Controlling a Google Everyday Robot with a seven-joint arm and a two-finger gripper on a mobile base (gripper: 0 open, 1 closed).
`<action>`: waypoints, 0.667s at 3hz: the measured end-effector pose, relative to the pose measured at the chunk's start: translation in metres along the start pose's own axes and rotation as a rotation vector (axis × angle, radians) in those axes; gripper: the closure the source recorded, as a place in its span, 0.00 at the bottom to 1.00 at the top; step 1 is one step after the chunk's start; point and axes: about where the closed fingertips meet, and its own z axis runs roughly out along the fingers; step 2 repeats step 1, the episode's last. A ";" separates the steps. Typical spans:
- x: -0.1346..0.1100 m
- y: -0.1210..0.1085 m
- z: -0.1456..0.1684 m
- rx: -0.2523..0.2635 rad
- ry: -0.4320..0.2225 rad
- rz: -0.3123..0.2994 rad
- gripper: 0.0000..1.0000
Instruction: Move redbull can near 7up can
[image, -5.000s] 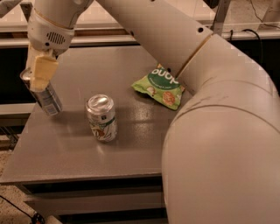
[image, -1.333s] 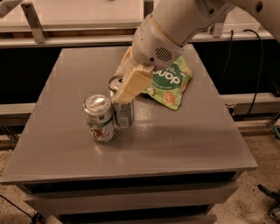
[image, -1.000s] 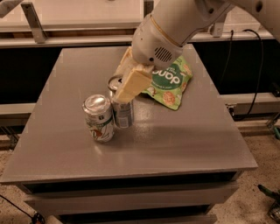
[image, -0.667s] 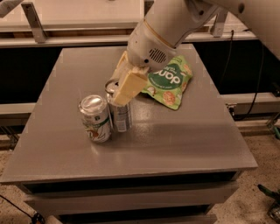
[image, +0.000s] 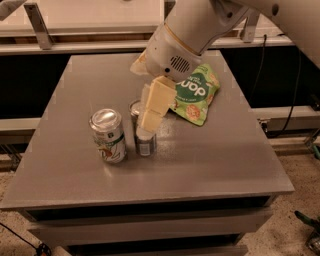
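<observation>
The 7up can (image: 108, 135), whitish with green and red markings and a silver top, stands upright on the grey table (image: 210, 150), left of centre. The slim silver redbull can (image: 145, 142) stands upright just to its right, a small gap between them. My gripper (image: 142, 125) comes down from the upper right. Its cream fingers (image: 152, 106) are open around the redbull can's upper half and hide much of it. The can's base rests on the table.
A green snack bag (image: 196, 93) lies on the table behind and to the right of the cans, under my arm (image: 195, 30). A dark gap and a shelf rail run behind the table. The floor shows at the right.
Five seconds ago the redbull can was at the table's far left in my gripper; now it stands beside the 7up can. Over the last second gripper and cans have barely moved.
</observation>
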 end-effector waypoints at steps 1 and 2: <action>0.000 0.000 0.000 0.000 0.000 0.000 0.00; 0.000 0.000 0.000 0.000 0.000 0.000 0.00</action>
